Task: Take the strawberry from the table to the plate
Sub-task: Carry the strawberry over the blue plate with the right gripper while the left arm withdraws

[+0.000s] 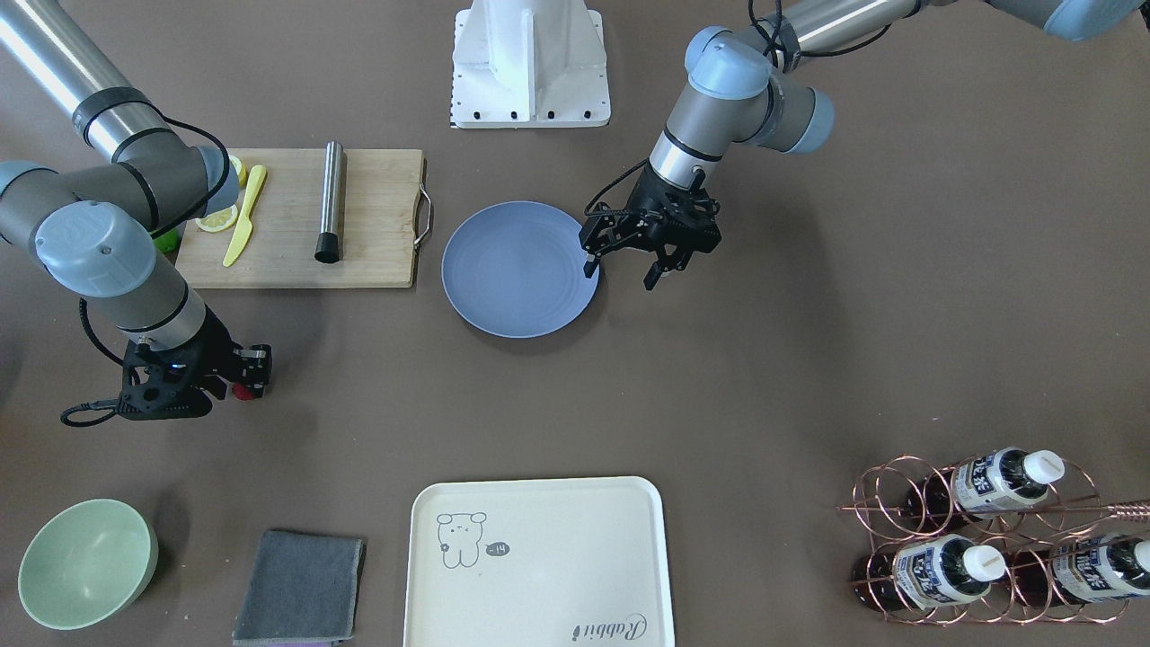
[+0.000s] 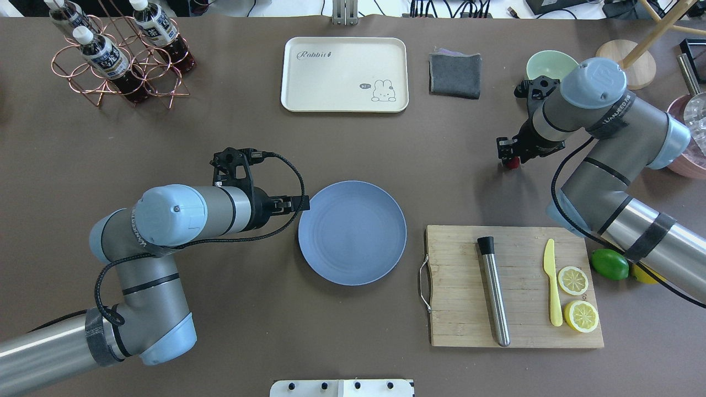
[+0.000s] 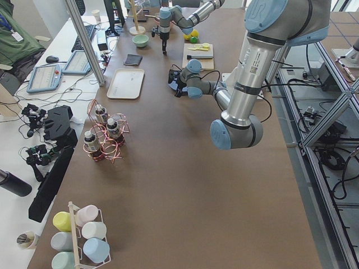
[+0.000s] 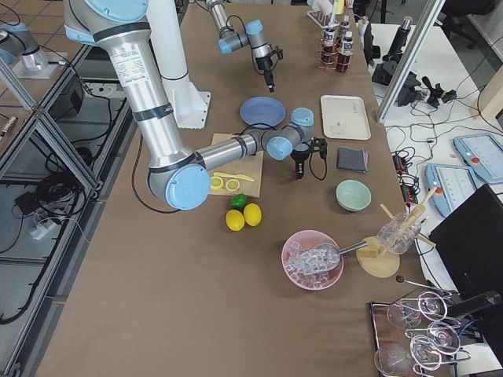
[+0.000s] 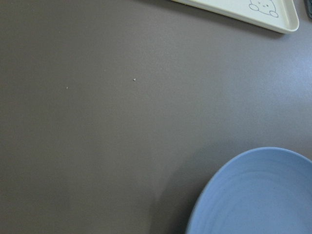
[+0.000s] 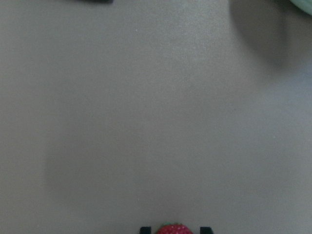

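**Strawberry bracketed, not yet moved**

Your right end effector (image 2: 509, 156) straddles the strawberry (image 6: 173, 229) low over the counter (image 1: 809, 359); it's closing, not yet clamped. Plate (image 2: 353, 240) bare, well apart. Left end effector (image 1: 620, 274) spread, empty. Clamp, lift, carry, release remain.

The strawberry (image 2: 512, 163) is dark red, the plate (image 2: 353, 240) blue-lavender with faint rings, the table (image 2: 220, 138) brown-grey, the bowl (image 2: 543, 63) pale green.
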`<state>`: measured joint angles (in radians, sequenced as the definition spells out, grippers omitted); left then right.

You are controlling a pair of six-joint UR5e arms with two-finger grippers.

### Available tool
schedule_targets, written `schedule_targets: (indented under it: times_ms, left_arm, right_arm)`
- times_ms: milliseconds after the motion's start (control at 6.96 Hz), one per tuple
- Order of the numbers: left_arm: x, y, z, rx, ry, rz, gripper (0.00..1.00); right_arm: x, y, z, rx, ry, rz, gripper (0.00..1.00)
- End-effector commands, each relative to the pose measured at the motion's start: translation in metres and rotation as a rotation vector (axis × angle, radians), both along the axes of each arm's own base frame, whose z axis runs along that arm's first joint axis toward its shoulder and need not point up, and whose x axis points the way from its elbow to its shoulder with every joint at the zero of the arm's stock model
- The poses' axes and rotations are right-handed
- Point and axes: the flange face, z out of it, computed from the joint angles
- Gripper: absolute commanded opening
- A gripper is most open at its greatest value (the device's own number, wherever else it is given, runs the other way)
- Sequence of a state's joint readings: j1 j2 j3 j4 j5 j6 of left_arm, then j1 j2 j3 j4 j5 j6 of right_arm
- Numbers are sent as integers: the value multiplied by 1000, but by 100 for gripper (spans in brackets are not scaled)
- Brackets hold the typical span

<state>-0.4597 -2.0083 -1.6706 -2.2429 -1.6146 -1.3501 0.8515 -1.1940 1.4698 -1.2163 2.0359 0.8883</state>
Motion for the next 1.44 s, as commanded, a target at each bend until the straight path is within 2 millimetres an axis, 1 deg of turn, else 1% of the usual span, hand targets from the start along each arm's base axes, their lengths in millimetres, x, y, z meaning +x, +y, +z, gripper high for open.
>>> schedule_targets:
  times_ms: [0,144,288,431,575,719,862,1006,1150,1294]
  left_arm:
    - [-3,-3,2,-3,-3,-8,98]
    - [-10,-12,2,-3,-3,-20,98]
    - [-20,-24,2,13,-10,-33,98]
    - [-41,-50,5,57,-53,-48,98]
    - [-57,-68,11,172,-134,-34,98]
    - [-94,-103,13,318,-233,-24,98]
    - [-127,-129,22,349,-275,-42,98]
    - [-140,-138,32,341,-280,-51,98]
    - [-164,-154,35,330,-285,-84,98]
    - [-199,-166,52,285,-276,-61,98]
  right_arm:
    - [5,-4,-5,6,-7,10,0]
    - [30,-23,-23,-1,-54,25,0]
    - [50,-33,-35,-29,-115,15,0]
    - [54,-39,-51,-19,-135,20,0]
    - [51,-41,-68,-2,-149,22,0]
    - [50,-39,-89,22,-168,24,0]
    - [26,-32,-108,13,-183,31,0]
    - [2,-26,-125,35,-164,52,0]
    - [-28,-13,-150,48,-151,61,0]
    - [-55,4,-178,37,-149,71,0]
